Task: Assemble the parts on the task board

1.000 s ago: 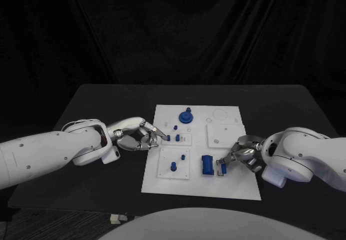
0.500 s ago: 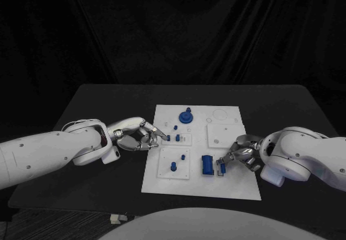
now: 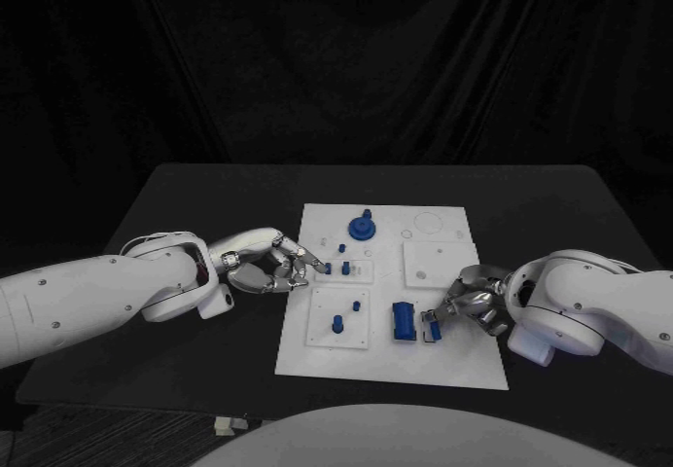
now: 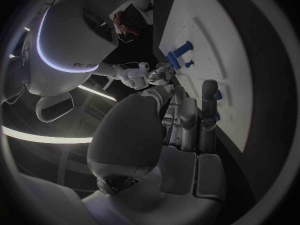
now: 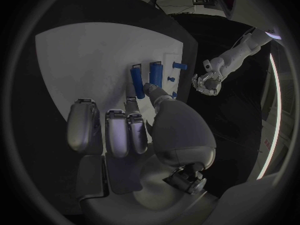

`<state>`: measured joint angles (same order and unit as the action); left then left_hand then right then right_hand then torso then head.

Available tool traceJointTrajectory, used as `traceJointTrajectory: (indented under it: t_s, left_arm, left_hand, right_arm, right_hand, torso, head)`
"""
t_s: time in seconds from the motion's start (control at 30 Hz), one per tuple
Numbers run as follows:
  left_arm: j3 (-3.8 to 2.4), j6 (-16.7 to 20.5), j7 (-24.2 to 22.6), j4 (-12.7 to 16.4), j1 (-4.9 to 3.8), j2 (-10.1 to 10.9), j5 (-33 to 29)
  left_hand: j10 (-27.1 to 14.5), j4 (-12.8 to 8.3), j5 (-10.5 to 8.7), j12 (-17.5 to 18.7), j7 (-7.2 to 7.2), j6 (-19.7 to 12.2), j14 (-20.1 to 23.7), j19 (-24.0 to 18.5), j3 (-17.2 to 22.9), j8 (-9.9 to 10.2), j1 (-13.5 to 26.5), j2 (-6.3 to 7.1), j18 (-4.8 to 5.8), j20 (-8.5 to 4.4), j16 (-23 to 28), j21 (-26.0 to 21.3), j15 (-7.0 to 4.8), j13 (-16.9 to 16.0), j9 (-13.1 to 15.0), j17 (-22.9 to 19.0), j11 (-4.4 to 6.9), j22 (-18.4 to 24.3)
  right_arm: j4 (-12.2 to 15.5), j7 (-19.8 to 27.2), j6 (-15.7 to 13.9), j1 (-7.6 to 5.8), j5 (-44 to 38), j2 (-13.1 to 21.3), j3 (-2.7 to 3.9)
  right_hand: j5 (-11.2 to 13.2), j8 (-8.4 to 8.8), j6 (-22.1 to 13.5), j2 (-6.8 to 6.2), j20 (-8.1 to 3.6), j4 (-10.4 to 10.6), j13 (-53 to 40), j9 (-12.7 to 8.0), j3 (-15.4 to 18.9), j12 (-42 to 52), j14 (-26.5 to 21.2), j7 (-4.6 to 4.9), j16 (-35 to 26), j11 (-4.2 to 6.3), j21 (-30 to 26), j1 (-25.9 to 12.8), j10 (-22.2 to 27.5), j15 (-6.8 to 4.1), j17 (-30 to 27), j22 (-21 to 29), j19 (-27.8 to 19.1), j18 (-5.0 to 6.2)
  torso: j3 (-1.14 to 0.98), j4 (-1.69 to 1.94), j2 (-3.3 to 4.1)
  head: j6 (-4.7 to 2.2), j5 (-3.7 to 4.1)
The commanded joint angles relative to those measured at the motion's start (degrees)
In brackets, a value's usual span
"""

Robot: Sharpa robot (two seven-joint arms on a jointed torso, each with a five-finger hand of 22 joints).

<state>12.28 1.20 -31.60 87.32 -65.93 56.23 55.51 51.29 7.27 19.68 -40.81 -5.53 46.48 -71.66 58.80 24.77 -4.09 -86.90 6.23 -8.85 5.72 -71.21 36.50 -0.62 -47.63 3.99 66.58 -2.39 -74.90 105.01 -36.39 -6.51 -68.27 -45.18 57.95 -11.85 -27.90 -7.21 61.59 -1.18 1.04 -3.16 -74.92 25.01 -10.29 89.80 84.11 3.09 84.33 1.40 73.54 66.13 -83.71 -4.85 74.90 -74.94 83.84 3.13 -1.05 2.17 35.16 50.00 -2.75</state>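
I read the job as partway through: on the white rectangular task board [image 3: 393, 302] a round blue knob-like part [image 3: 362, 228] stands near the far edge, a few small blue pegs [image 3: 345, 266] stand in the left-middle panel, two more sit in the near-left panel, and a taller blue block [image 3: 403, 322] stands near the front centre. The raised panels on the board's right side look bare, so I judge more seating remains. My left hand [image 3: 270, 261] hovers at the board's left edge with its fingers curled toward the pegs; I cannot tell whether it pinches one. My right hand [image 3: 470, 302] sits at the board's right side, its fingertips [image 5: 152, 89] just beside a slim blue part next to the block; whether it grips that part I cannot tell. The black counter [image 3: 210, 195] leaves open room on both sides and beyond the board, though the board's near edge lies close to the counter's front.
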Motion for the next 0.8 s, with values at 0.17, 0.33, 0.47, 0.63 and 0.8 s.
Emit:
traceJointTrajectory:
  t_s: [0.17, 0.33, 0.47, 0.63, 0.8]
  left_arm:
    - [-0.04, -0.4, -0.6, 0.1, 0.09, -0.1, -0.5]
    - [-0.04, -0.4, -0.6, 0.1, 0.11, -0.1, -0.5]
    - [-0.04, -0.4, -0.6, 0.1, 0.12, -0.1, -0.5]
    - [-0.04, -0.5, -0.6, 0.1, 0.15, -0.1, -0.5]
    - [-0.04, -0.5, -0.6, 0.0, 0.18, -0.1, -0.5]
  left_hand:
    - [0.3, 0.0, 0.26, -0.4, 0.13, -0.1, 0.4, -0.3, 0.4, 0.0, 0.6, 0.10, -0.70, -0.03, 0.2, 0.2, 0.07, 0.1, -0.1, 0.0, 0.19, -2.4]
    - [0.3, 0.0, 0.26, -0.4, 0.13, -0.1, 0.4, -0.3, 0.4, 0.0, 0.6, 0.10, -0.70, -0.03, 0.2, 0.2, 0.07, 0.1, -0.1, 0.0, 0.19, -2.4]
    - [0.3, 0.0, 0.26, -0.4, 0.13, -0.1, 0.4, -0.3, 0.4, 0.0, 0.6, 0.10, -0.70, -0.03, 0.2, 0.2, 0.07, 0.1, -0.1, 0.0, 0.19, -2.4]
    - [0.3, 0.0, 0.26, -0.4, 0.13, -0.1, 0.4, -0.3, 0.4, 0.0, 0.6, 0.10, -0.70, -0.03, 0.2, 0.2, 0.07, 0.1, -0.1, 0.0, 0.19, -2.4]
    - [0.3, 0.0, 0.26, -0.4, 0.13, -0.1, 0.4, -0.3, 0.4, 0.0, 0.6, 0.10, -0.70, -0.03, 0.2, 0.2, 0.07, 0.1, -0.1, 0.0, 0.19, -2.4]
  right_arm:
    - [0.2, -0.7, 0.7, 0.32, -0.7, 0.0, 0.00]
    - [0.2, -0.7, 0.6, 0.41, -0.7, 0.0, 0.00]
    - [0.2, -0.7, 0.6, 0.45, -0.7, 0.0, 0.00]
    - [0.2, -0.7, 0.4, 0.48, -0.7, 0.0, 0.00]
    - [0.1, -0.7, 0.4, 0.49, -0.7, 0.0, 0.00]
  right_hand:
    - [0.5, -0.46, -0.3, 0.23, 0.34, 0.5, -15.1, 0.1, 0.1, 0.2, 3.8, 0.10, -0.2, 0.08, -0.4, -1.2, -6.3, -0.16, 4.5, -10.3, 0.0, 0.42]
    - [1.4, -0.59, -0.3, 0.35, 0.37, 1.1, -15.1, 0.1, 0.4, 0.2, 3.8, 0.06, -0.3, 0.10, -0.7, -2.3, -6.3, -0.16, 4.4, -10.2, -0.1, 0.47]
    - [1.8, -0.69, -0.3, 0.57, 0.38, 1.8, -15.1, 0.1, 0.6, 0.2, 3.8, 0.05, -0.4, 0.10, -0.9, -3.3, -6.3, -0.16, 4.2, -10.2, -0.1, 0.51]
    - [1.8, -0.74, -0.3, 0.73, 0.38, 2.2, -15.1, 0.1, 0.7, 0.2, 3.7, 0.03, -0.5, 0.13, -1.2, -3.9, -6.3, -0.17, 4.1, -10.1, -0.3, 0.57]
    - [3.5, -0.85, -0.4, 0.67, 0.38, 3.2, -15.1, 0.1, 1.2, 0.2, 3.7, 0.02, -0.5, 0.12, -1.3, -5.2, -6.3, -0.17, 3.9, -10.1, -0.3, 0.58]
  torso:
    - [0.00, 0.00, 0.00]
    - [0.00, 0.00, 0.00]
    - [0.00, 0.00, 0.00]
    - [0.00, 0.00, 0.00]
    - [-0.01, 0.00, 0.00]
  head:
    - [0.00, -0.03]
    - [0.00, -0.04]
    - [0.00, -0.09]
    - [0.00, -0.06]
    - [0.00, -0.07]
